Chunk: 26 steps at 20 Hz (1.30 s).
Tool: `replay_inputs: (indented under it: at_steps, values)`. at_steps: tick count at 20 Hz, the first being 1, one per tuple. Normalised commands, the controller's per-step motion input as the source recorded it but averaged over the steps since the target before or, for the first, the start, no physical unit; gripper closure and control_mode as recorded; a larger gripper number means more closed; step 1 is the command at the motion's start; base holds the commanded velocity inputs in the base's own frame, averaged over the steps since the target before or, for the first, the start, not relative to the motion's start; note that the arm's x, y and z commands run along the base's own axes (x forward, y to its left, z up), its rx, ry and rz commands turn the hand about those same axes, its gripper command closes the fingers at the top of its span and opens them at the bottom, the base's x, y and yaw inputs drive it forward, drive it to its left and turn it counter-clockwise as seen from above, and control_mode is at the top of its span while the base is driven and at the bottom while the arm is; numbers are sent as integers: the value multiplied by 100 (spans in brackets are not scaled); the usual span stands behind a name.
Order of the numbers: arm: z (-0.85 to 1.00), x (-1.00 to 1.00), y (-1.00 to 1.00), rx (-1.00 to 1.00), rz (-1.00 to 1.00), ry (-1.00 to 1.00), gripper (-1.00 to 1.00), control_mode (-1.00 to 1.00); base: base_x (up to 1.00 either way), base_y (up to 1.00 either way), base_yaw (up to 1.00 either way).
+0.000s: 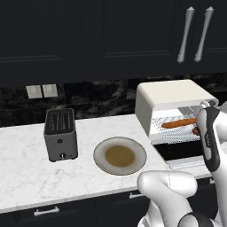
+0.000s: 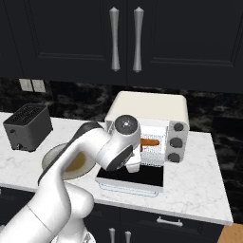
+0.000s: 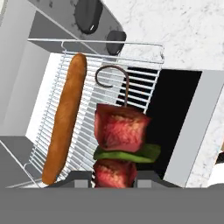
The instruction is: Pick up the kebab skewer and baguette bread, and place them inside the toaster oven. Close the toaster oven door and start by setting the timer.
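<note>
Tool clamped on the kebab skewer at the toaster oven — baguette bread lies on its rack.

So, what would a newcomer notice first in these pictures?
Probably the kebab skewer, with red chunks and a green piece, held in the shut gripper above the open toaster oven door. Next, the baguette bread already lying on the wire rack inside the toaster oven.
</note>
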Motion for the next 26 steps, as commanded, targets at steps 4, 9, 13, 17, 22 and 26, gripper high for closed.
replay_inputs:
  at_steps: [4, 9, 13, 17, 22, 26]
  values:
    - [-5, 53, 0, 1, -7, 0, 100, -100, 0, 0, 0]
    - [-27, 28, 0, 6, -10, 0, 100, -100, 0, 0, 0]
    - [-40, 34, 0, 0, 0, 0, 100, -100, 0, 0, 0]
    - [-39, 24, -2, 1, 0, 0, 100, -100, 0, 0, 0]
    - [-25, 25, -8, 3, 0, 0, 100, -100, 0, 0, 0]
    - [-3, 40, -10, 5, 0, 0, 100, -100, 0, 0, 0]
